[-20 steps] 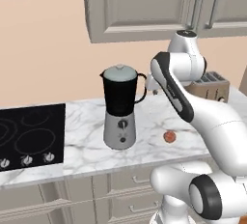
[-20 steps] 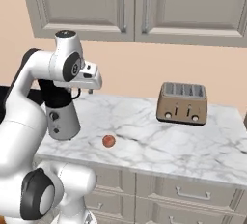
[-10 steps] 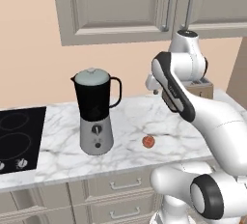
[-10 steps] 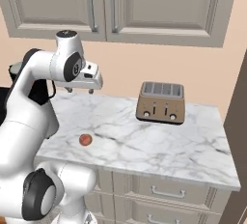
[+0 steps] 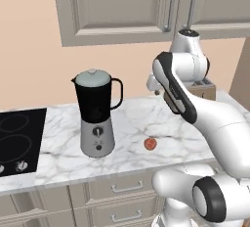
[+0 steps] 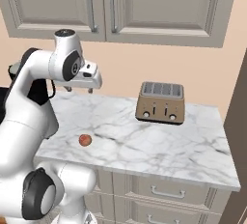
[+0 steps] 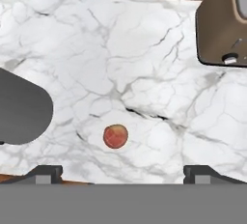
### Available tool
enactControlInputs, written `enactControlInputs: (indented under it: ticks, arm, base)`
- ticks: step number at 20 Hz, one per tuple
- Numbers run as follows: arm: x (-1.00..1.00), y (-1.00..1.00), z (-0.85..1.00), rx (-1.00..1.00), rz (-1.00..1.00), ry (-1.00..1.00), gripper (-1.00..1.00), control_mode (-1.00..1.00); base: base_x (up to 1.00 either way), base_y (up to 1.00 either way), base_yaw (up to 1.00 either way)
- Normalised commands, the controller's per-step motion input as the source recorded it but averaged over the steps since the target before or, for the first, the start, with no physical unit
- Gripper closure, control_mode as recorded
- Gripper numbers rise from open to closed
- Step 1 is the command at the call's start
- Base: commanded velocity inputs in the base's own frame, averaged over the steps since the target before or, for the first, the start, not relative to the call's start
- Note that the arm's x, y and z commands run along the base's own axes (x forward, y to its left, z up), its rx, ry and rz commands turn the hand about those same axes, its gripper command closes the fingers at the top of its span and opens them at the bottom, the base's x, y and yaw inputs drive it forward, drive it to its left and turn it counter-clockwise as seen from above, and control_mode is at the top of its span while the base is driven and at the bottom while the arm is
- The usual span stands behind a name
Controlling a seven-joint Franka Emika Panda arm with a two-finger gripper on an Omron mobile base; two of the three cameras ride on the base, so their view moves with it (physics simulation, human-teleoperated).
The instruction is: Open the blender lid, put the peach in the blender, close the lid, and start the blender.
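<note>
- Blender stands on the marble table, blender lid seated on the jar, at about 9 o'clock from the hand.
- Peach is seen at 6 o'clock, below the hand.
- Hand is spread wide, nothing held.

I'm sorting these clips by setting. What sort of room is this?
A rendered kitchen: a marble counter with a blender, a toaster, a stovetop and cabinets.

A white grey-veined marble counter carries the tall dark-jarred, silver-based blender, a small orange-red peach near its front edge, a squat bronze toaster and an inset black cooktop.
</note>
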Motion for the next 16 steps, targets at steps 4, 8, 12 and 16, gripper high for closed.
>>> enactControlInputs:
  ticks: [4,8,12,16]
  arm:
    - [-0.4,0.74,0.93,-0.02,-0.04,-0.13,-1.0,-1.0]
    - [-0.34,1.0,0.76,-0.03,0.0,-0.13,-1.0,-1.0]
    - [0.0,0.99,0.49,0.0,0.01,0.0,-1.0,-1.0]
    - [0.2,1.0,0.38,-0.03,0.01,0.01,-1.0,-1.0]
  base:
    - [0.0,0.0,0.0]
    - [0.0,0.0,0.0]
    - [0.0,0.0,0.0]
    - [0.0,0.0,0.0]
